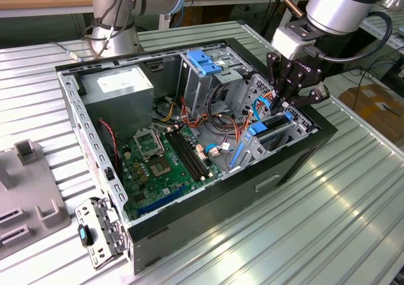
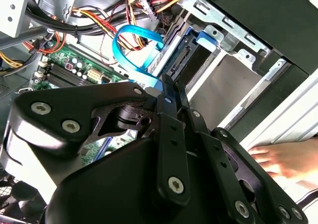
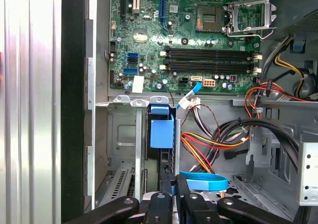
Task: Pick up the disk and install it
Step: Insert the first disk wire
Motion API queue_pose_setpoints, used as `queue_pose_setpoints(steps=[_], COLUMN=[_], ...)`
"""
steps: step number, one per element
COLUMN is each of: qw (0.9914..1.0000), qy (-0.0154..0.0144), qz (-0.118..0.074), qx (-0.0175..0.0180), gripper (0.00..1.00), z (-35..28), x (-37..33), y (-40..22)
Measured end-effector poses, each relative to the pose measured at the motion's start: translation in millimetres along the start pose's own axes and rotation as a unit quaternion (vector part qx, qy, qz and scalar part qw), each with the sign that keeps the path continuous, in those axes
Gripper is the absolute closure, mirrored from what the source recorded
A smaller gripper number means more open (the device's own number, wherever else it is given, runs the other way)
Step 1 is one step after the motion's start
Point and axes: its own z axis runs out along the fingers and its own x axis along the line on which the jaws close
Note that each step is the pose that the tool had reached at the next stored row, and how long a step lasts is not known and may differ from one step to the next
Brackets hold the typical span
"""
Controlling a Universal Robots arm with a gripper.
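The disk [image 1: 268,128] stands on edge in the drive bay at the case's corner on the exterior view's right, its light-blue carrier rail showing at both ends. In the first wrist view the blue carrier end [image 3: 161,127] sits in the metal bay, just beyond my fingers. My gripper [image 1: 283,103] hangs right above the disk's upper end. Its black fingers [image 3: 166,199] are closed together and shut, with only a thin slit between them. In the second wrist view the gripper [image 2: 169,92] points at the disk [image 2: 191,55] in its slot. Whether the fingertips touch the disk is unclear.
The open computer case [image 1: 221,203] lies on a ribbed metal table. A drive cage with a blue latch [image 1: 203,60], the power supply [image 1: 120,86], the motherboard [image 1: 161,162] and cable bundles [image 1: 218,117] surround the bay. A blue flat cable [image 3: 203,180] loops beside my fingers. A person's hand [image 2: 278,159] rests outside the case.
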Motion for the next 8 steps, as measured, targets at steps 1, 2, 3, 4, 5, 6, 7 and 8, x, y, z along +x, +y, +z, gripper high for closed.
queue_pose_setpoints(steps=[1, 2, 3, 4, 5, 6, 7, 8], qw=[1.0, 1.0, 1.0, 1.0, 1.0, 1.0, 1.0, 1.0], qy=[-0.0002, -0.0005, -0.0008, -0.0009, -0.0013, -0.002, -0.0022, -0.0024], qz=[0.0, 0.0, 0.0, 0.0, 0.0, 0.0, 0.0, 0.0], qx=[0.0, 0.0, 0.0, 0.0, 0.0, 0.0, 0.0001, 0.0001], gripper=[0.84, 0.84, 0.84, 0.84, 0.84, 0.84, 0.84, 0.84], z=[0.0, 0.0, 0.0, 0.0, 0.0, 0.0, 0.0, 0.0], x=[0.0, 0.0, 0.0, 0.0, 0.0, 0.0, 0.0, 0.0], y=[0.0, 0.0, 0.0, 0.0, 0.0, 0.0, 0.0, 0.0])
